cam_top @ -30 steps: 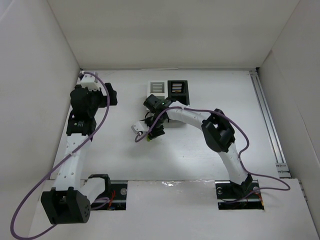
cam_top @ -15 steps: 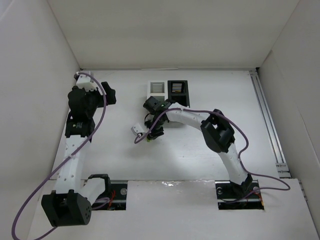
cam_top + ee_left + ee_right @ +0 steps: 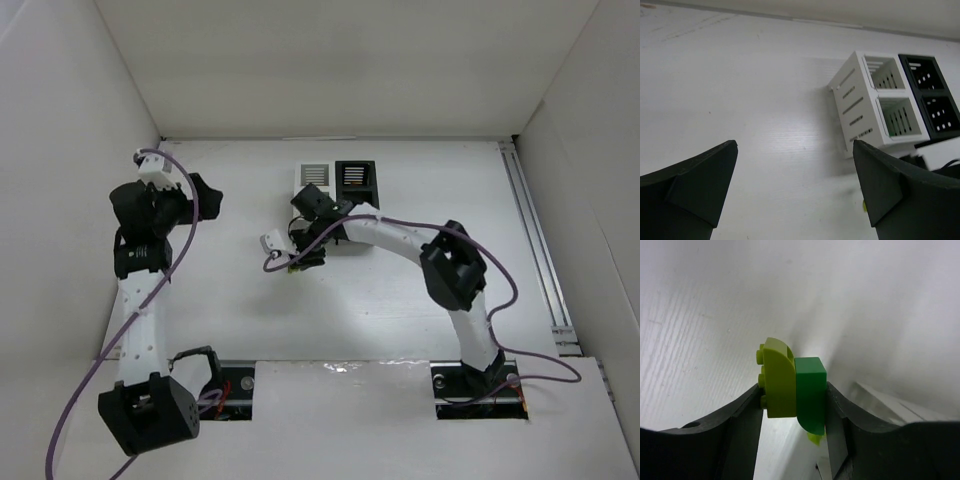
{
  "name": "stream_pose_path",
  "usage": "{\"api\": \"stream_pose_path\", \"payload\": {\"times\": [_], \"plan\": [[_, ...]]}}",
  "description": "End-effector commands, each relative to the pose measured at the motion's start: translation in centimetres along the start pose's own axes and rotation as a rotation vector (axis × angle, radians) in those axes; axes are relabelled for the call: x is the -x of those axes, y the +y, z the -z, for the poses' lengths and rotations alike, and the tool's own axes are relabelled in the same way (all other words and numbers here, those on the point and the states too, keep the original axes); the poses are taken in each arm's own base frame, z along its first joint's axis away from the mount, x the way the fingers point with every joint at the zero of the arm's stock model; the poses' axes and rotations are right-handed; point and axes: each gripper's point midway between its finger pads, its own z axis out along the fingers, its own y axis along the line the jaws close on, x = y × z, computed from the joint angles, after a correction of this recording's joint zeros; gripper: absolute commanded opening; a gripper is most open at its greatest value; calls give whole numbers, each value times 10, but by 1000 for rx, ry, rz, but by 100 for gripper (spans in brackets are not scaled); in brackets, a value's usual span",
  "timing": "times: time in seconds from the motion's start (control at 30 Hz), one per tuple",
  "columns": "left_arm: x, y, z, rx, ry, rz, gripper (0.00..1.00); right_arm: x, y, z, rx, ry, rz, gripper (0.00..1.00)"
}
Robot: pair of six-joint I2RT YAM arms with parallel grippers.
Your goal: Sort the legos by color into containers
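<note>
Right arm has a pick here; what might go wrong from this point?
The jaws of the right gripper clamp a lime brick and a green brick side by side. Released together, both would land in one of the containers, mixing shades. If they aren't clicked together, which is unclear, either could slip out in transit.

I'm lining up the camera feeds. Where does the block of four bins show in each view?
Top external: bin block at upper centre, near half behind the right arm.
Left wrist: right of centre, white pair left, black pair right.
Right wrist: not clearly shown; a pale edge lower right, past the held legos, might be it.
Shared landmark: the white table.
</note>
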Motion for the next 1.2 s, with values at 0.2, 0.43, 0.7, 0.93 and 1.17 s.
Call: {"api": "stream_pose_path", "payload": {"times": [0.2, 0.43, 0.7, 0.93, 1.17], "plan": [[-32, -62, 29, -500, 178, -55, 99, 74, -69, 152, -644, -267, -123, 3], [-23, -89, 5, -715, 266, 48, 99, 64, -74, 164, -746, -262, -93, 1], [-22, -130, -3, -897, 367, 63, 97, 70, -82, 169, -770, -250, 6, 0], [-43, -139, -14, -928, 446, 73, 90, 79, -78, 165, -728, -283, 65, 0], [-43, -151, -25, -926, 456, 66, 84, 89, -78, 164, -706, -315, 94, 0]]}}
